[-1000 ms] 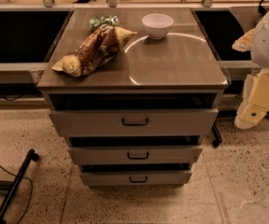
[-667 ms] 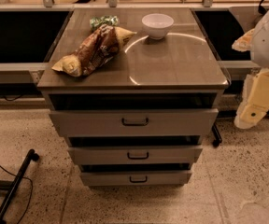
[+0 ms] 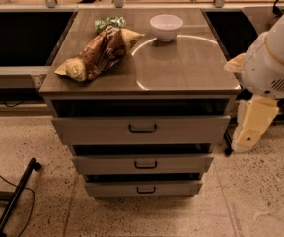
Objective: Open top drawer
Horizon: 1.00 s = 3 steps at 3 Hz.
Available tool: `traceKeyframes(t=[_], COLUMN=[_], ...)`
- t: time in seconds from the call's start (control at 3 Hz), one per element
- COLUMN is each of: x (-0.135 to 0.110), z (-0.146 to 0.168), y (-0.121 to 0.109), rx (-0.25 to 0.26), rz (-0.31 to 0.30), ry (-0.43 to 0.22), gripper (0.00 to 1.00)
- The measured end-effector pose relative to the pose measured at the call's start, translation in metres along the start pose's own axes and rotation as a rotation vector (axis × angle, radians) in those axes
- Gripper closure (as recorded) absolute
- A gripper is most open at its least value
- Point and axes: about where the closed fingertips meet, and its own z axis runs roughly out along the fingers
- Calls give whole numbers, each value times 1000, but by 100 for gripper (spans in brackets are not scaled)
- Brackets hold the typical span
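The top drawer [image 3: 97, 130] is the widest grey-beige front of the cabinet, with a small dark loop handle [image 3: 142, 129] at its centre. A dark gap shows between it and the cabinet top. Two narrower drawer fronts [image 3: 143, 164] sit below it, each with a like handle. My arm's white body [image 3: 275, 58] stands at the right of the cabinet. Its cream-coloured end with the gripper [image 3: 250, 127] hangs down beside the drawer's right end, apart from the front and well right of the handle.
On the cabinet top [image 3: 181, 68] lie a brown snack bag [image 3: 100, 53], a small green packet [image 3: 108, 22] and a white bowl [image 3: 166, 26]. Dark counters flank the cabinet. A black stand leg and cable [image 3: 14, 196] lie on the speckled floor at the left.
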Motion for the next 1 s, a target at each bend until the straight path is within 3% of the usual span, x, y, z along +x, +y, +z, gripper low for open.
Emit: traceKeyframes(t=[0.67,1.0], x=[-27,-41], z=[84,123], y=[31,45], rx=[-102,-167], rz=[-84,-88], ry=[-44,-69], gripper=[0,0])
